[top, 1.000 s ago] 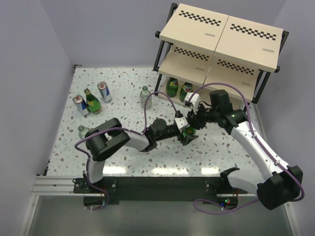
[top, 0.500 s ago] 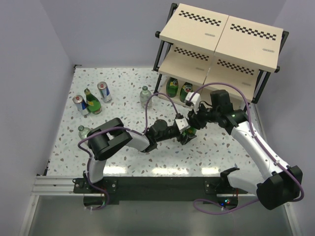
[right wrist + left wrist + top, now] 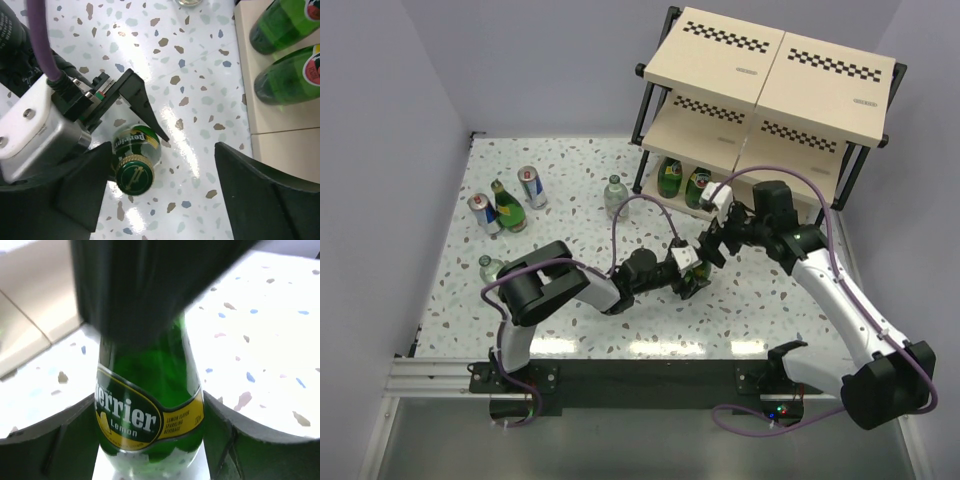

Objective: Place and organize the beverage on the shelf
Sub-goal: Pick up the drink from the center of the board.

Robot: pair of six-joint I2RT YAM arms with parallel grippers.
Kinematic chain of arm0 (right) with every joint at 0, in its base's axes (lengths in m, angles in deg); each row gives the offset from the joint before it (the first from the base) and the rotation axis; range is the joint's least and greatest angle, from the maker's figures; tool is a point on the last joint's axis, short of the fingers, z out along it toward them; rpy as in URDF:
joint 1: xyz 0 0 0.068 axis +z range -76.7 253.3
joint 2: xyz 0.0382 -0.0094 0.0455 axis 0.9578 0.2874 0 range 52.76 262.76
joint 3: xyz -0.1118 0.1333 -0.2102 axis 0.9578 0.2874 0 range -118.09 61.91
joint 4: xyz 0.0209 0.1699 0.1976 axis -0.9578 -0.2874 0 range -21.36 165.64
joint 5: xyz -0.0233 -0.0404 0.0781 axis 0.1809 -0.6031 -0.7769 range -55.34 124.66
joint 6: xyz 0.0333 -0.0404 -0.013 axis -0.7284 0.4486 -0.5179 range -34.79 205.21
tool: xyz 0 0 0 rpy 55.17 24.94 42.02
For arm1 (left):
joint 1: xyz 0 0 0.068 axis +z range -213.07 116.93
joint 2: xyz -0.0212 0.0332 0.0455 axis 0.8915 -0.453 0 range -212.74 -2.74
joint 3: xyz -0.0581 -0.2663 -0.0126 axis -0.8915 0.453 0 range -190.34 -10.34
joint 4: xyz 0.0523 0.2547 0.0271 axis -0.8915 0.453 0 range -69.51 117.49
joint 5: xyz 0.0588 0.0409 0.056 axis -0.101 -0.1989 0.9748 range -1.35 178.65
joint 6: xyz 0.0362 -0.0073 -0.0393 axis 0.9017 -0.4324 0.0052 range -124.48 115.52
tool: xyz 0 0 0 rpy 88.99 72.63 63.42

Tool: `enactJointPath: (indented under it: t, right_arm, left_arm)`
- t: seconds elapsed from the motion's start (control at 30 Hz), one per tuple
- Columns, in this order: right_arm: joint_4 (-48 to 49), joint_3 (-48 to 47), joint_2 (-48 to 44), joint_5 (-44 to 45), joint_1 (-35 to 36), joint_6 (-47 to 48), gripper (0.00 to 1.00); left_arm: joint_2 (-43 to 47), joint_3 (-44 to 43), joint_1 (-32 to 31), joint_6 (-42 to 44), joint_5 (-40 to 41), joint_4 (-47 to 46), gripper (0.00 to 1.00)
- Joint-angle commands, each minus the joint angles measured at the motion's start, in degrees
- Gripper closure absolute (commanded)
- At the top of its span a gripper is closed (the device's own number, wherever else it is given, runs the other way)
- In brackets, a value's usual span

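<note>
Green glass bottle (image 3: 132,172) upright on the speckled worktop (image 3: 200,60), clamped at its yellow-banded label between the fingers of the left claw (image 3: 150,450). Right claw (image 3: 162,150) directly overhead with fingers spread wide, the bottle's cap below the gap and nearer one finger. Just beyond, on the bottom board of the shelf (image 3: 720,55), two more green bottles (image 3: 285,80) side by side; elsewhere on the worktop, two cans (image 3: 531,186), another green bottle (image 3: 507,207) and two clear bottles (image 3: 616,195).
</note>
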Motion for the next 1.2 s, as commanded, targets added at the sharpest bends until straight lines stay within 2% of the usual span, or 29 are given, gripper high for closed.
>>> enactJointPath:
  t: [0.0,0.07,0.33,0.7,1.03,1.17]
  right_arm:
    - [4.7,-0.6,-2.3,-2.3,0.6,0.0,0.09]
    - [4.6,-0.6,-2.3,-2.1,0.6,0.0,0.01]
    - [3.0,-2.6,-3.3,-0.4,-0.6,-0.2,0.01]
    - [-0.9,-6.6,-6.4,2.1,-6.6,0.5,0.01]
    - [5.4,-5.6,-7.9,19.4,-9.1,-6.1,0.01]
    - [10.0,-5.2,-7.9,30.9,-9.1,-11.8,0.01]
  left_arm:
    - [1.9,0.5,-0.2,-0.3,2.3,-7.8,1.0]
    - [2.0,0.7,-0.2,-0.2,2.5,-8.8,1.0]
    - [4.3,1.6,-0.2,-0.2,3.5,-9.7,1.0]
    - [4.0,-0.9,0.0,-2.6,6.6,-9.1,1.0]
    - [2.1,-10.4,0.0,-3.5,10.6,-4.2,1.0]
    - [0.1,-15.5,0.0,-4.7,11.8,-2.2,1.0]
